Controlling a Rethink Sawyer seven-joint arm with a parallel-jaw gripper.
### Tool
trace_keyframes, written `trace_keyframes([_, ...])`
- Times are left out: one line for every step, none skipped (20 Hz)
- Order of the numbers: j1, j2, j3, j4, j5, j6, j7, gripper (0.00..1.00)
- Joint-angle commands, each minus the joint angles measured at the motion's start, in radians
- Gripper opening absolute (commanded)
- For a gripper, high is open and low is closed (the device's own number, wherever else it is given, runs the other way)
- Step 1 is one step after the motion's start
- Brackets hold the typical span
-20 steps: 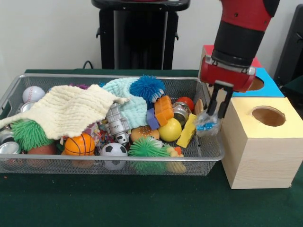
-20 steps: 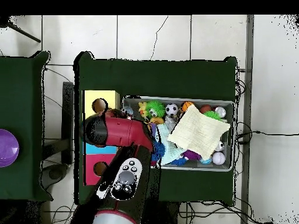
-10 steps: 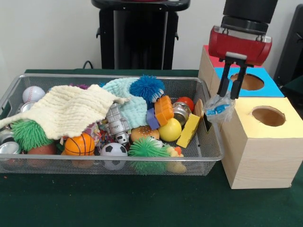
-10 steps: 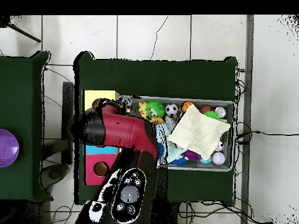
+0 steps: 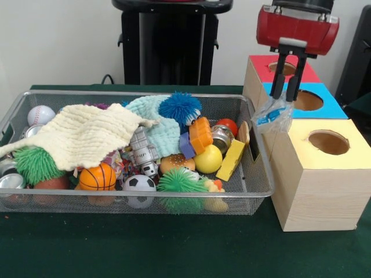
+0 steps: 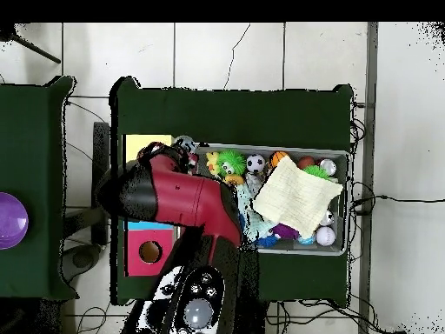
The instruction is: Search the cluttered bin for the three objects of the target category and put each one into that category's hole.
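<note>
Cream cloth (image 5: 81,134) draped over toys at left. Blue spiky ball (image 5: 180,108) on teal cloth (image 5: 155,124). Basketball (image 5: 97,177), soccer ball (image 5: 139,186), yellow ball (image 5: 208,159), baseball (image 5: 40,114) nearby. Purple bowl (image 6: 11,219) on side table (image 6: 35,122).

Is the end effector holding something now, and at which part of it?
Yes. The end effector is shut on a clear crinkly plastic item with a blue patch, pinched at its top edge; the rest hangs below.

Pale wall (image 5: 58,40), white tiled floor (image 6: 235,52), green-covered table (image 5: 145,249)
</note>
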Motion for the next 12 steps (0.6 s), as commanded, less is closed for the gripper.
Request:
trace_keyframes([-0.001,-0.049,0.088,0.166,0.028,0.107,0.173,0.00])
trace_keyframes([0.010,-0.054,0.083,0.178,0.034,0.110,0.189,0.00])
trace_keyframes([0.015,-0.058,0.083,0.186,0.040,0.112,0.198,0.00])
trace_keyframes([0.023,-0.063,0.080,0.201,0.048,0.109,0.213,0.00])
trace_keyframes([0.030,-0.066,0.076,0.208,0.052,0.106,0.221,0.00])
trace_keyframes([0.036,-0.070,0.074,0.223,0.060,0.101,0.233,0.00])
trace_keyframes([0.043,-0.072,0.073,0.233,0.064,0.092,0.239,0.00])
trace_keyframes([0.046,-0.073,0.072,0.245,0.071,0.088,0.243,0.00])
trace_keyframes([0.055,-0.072,0.071,0.255,0.075,0.078,0.249,0.00])
trace_keyframes([0.058,-0.073,0.070,0.264,0.076,0.071,0.247,0.00])
trace_keyframes([0.066,-0.073,0.068,0.274,0.079,0.063,0.252,0.00])
trace_keyframes([0.074,-0.073,0.066,0.285,0.083,0.056,0.257,0.00])
